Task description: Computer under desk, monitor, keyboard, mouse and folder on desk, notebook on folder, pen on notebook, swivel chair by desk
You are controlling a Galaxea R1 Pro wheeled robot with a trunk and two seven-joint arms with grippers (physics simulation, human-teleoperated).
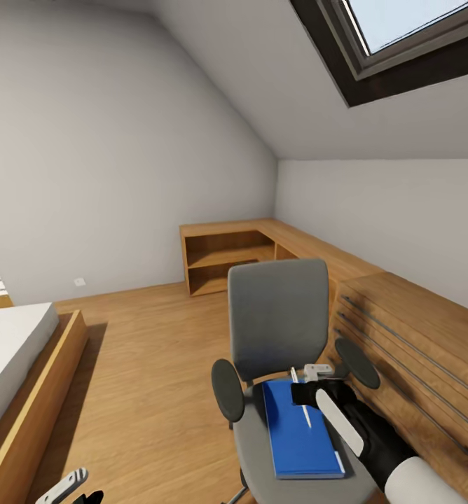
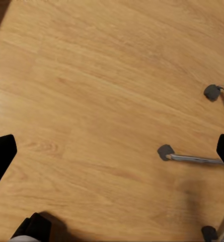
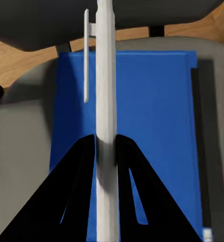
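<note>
The grey swivel chair (image 1: 279,315) stands in front of me beside the wooden dresser. The blue notebook (image 1: 300,434) lies flat on its seat (image 3: 21,151). A pale corner (image 1: 340,462) at the notebook's near edge may be the folder underneath. My right gripper (image 1: 303,395) is shut on the slim white pen (image 1: 306,413) just over the notebook (image 3: 152,111). In the right wrist view its black fingers (image 3: 81,166) pinch the pen (image 3: 105,75). My left gripper (image 1: 69,488) hangs low over the floor, open (image 2: 112,154) and holding nothing. The desk, monitor, keyboard, mouse and computer are out of view.
A light wooden dresser (image 1: 416,350) with long bar handles stands close on the right of the chair. A low wooden shelf unit (image 1: 227,259) runs along the far wall. A bed (image 1: 17,350) stands at the left. The chair's chrome legs and castors (image 2: 166,151) lie near my left gripper.
</note>
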